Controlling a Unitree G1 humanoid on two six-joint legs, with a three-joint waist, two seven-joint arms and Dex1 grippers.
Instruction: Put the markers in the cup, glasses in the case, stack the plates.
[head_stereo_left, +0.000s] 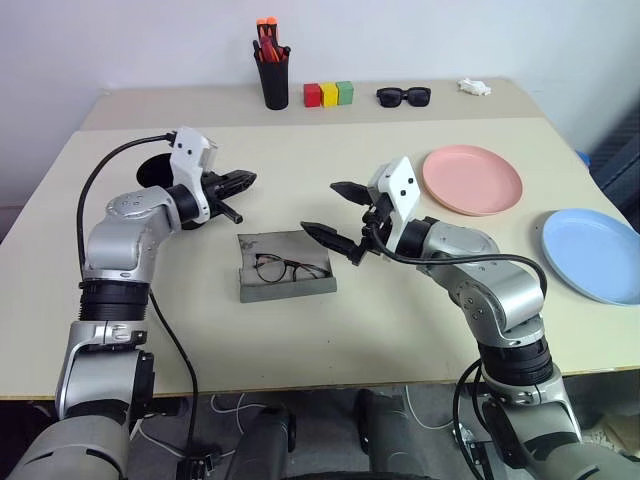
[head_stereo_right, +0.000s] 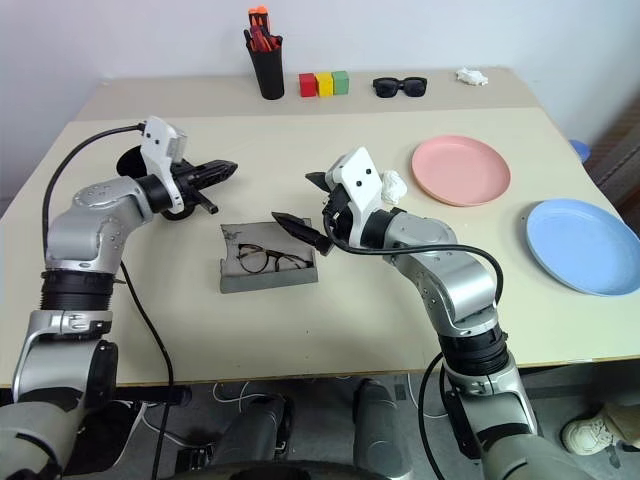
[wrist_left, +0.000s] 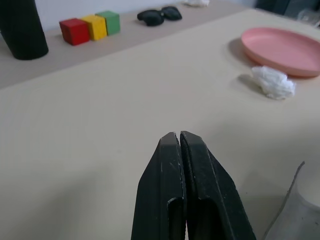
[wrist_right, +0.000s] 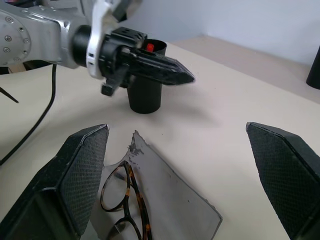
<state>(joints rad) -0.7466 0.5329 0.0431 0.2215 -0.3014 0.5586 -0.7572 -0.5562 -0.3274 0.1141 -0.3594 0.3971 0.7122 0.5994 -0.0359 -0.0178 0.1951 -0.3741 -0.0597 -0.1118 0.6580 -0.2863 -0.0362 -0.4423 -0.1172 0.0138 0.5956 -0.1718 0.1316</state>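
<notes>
1. the left gripper (head_stereo_left: 243, 180) is seen pressed together and empty, just in front of the cup (wrist_right: 145, 80), where a marker's red end (wrist_right: 149, 47) shows.
2. the glasses (head_stereo_left: 291, 268) lie in the open case (head_stereo_left: 285, 285), long axis across the table.
3. the right gripper (head_stereo_left: 337, 214), spread wide, hangs nearest, case just below-left; lid closing is judged next.
4. pink plate (head_stereo_left: 472, 179) and blue plate (head_stereo_left: 592, 254) lie apart at the right.

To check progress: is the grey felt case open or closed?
Open. The grey felt case lies with its lid folded back, and the thin tortoiseshell-framed glasses are visible inside.
</notes>
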